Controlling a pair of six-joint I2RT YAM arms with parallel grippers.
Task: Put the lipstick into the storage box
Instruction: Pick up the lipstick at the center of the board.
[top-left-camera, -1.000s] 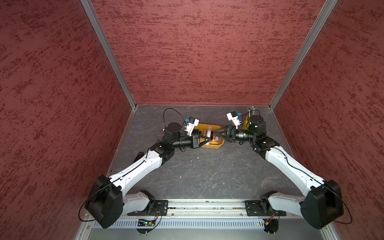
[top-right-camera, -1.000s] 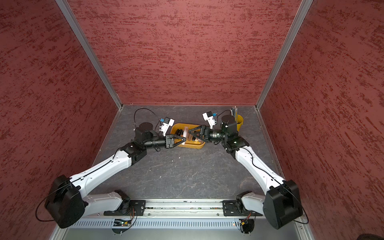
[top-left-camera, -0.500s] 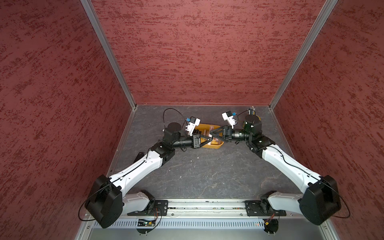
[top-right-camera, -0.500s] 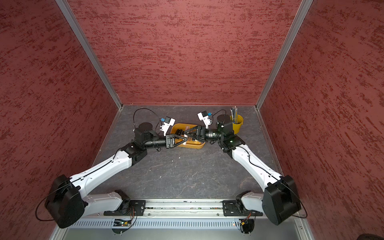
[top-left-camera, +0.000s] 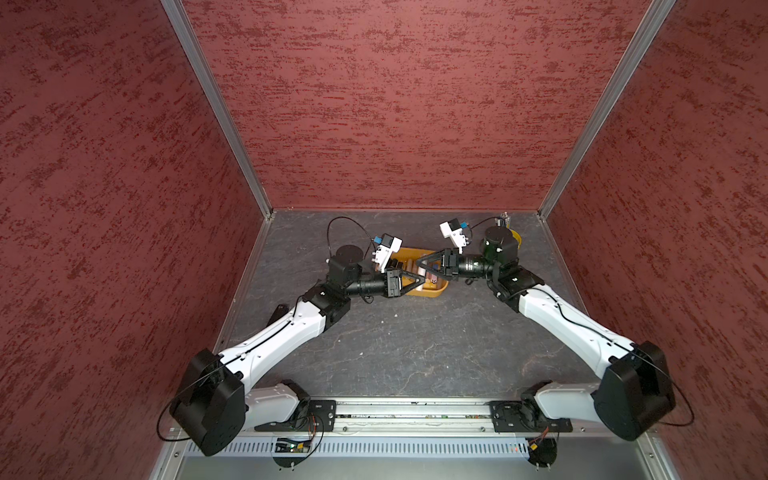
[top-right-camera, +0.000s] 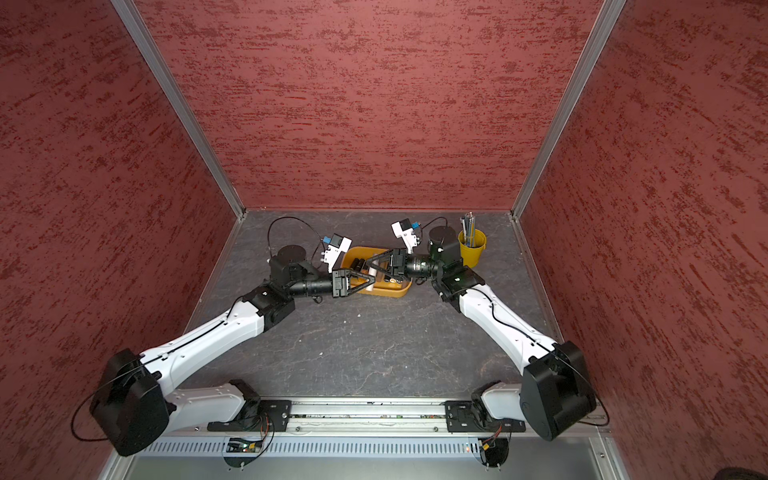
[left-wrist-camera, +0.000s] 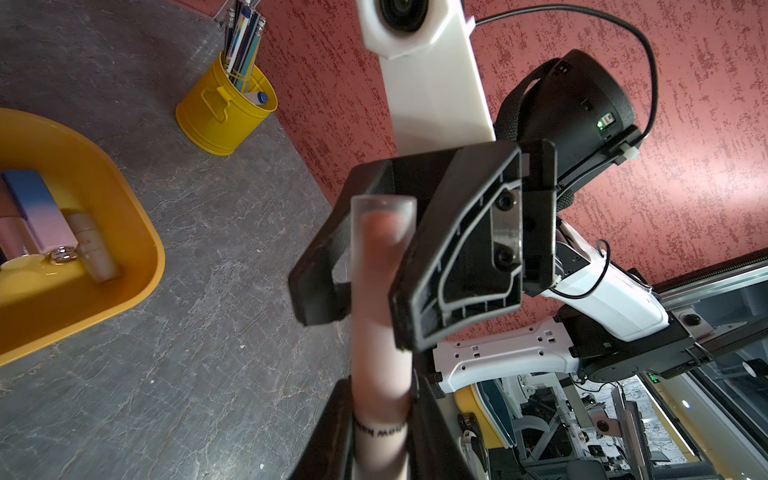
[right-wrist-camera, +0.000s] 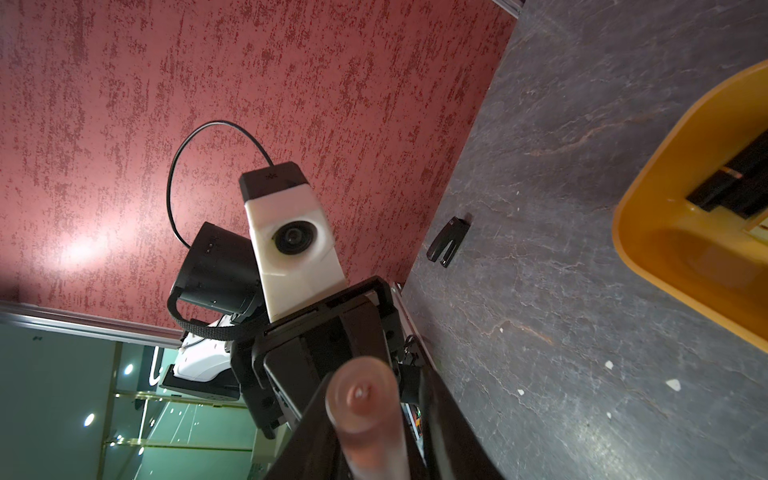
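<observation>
Left wrist view. At frame left, the storage box (left-wrist-camera: 139, 266) holds other cosmetics (left-wrist-camera: 39, 212). At lower centre, the left gripper (left-wrist-camera: 380, 436) clamps the lipstick (left-wrist-camera: 380, 332) by its base. The right gripper (left-wrist-camera: 365, 307) is closing around its clear cap (left-wrist-camera: 382, 208), mid-air. Likely hazards: opposed pulling strips the cap, or early release drops the tube outside the box.
</observation>
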